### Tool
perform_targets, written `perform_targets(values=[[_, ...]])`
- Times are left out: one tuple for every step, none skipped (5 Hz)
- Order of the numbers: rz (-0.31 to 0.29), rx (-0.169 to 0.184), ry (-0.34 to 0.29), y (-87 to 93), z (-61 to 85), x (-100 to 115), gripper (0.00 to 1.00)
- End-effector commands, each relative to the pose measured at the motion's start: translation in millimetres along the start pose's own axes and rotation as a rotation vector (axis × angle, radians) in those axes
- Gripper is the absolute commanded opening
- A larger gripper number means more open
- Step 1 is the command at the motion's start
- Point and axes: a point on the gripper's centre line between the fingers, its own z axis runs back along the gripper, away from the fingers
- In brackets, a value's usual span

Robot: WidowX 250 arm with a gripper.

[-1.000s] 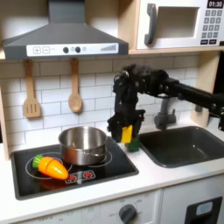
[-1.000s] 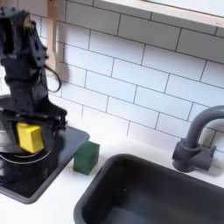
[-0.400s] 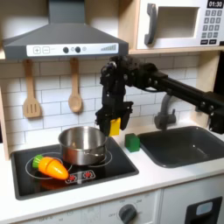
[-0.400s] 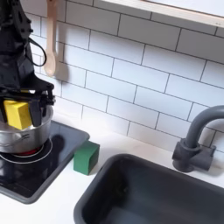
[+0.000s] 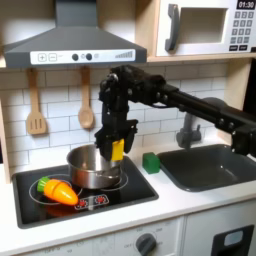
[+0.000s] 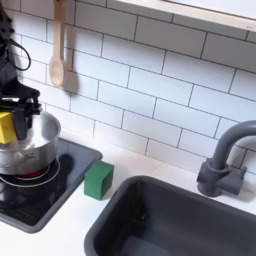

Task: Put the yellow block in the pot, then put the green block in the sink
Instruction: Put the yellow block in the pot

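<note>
My gripper (image 5: 116, 149) is shut on the yellow block (image 5: 118, 149), holding it just above the right rim of the steel pot (image 5: 92, 165) on the black cooktop. In the second exterior view the yellow block (image 6: 7, 127) hangs at the left edge over the pot (image 6: 28, 148), with the gripper (image 6: 6, 128) clamped around it. The green block (image 5: 151, 162) rests on the white counter between cooktop and sink (image 5: 212, 165). In the second exterior view the green block (image 6: 98, 179) sits left of the sink (image 6: 180, 220).
An orange toy carrot (image 5: 58, 190) lies on the cooktop (image 5: 85, 196) front left of the pot. The dark faucet (image 6: 222, 160) stands behind the sink. Two wooden utensils (image 5: 86, 105) hang on the tiled wall, under a range hood (image 5: 70, 45).
My gripper has carried the yellow block leftward in the first exterior view, from beside the green block to over the pot's right rim. The green block has stayed put.
</note>
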Motion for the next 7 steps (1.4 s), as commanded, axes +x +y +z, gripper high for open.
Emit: perform_targets(values=[[0.014, 0.003, 0.008, 10.4, -5.6, 11.4, 0.0], [-0.005, 0.003, 0.008, 4.3, -7.5, 22.9, 0.0], [0.006, 0.002, 0.018, 5.1, -14.3, 31.7, 0.0], [0.003, -0.004, 0.037, 3.3, -22.2, 38.7, 0.0], [-0.001, -0.008, 0.067, 2.0, -36.4, 42.1, 0.0], [-0.001, -0.012, 0.105, 1.1, -50.6, 43.4, 0.0], [0.0, -0.011, 0.111, 2.0, -55.1, 44.6, 0.0]])
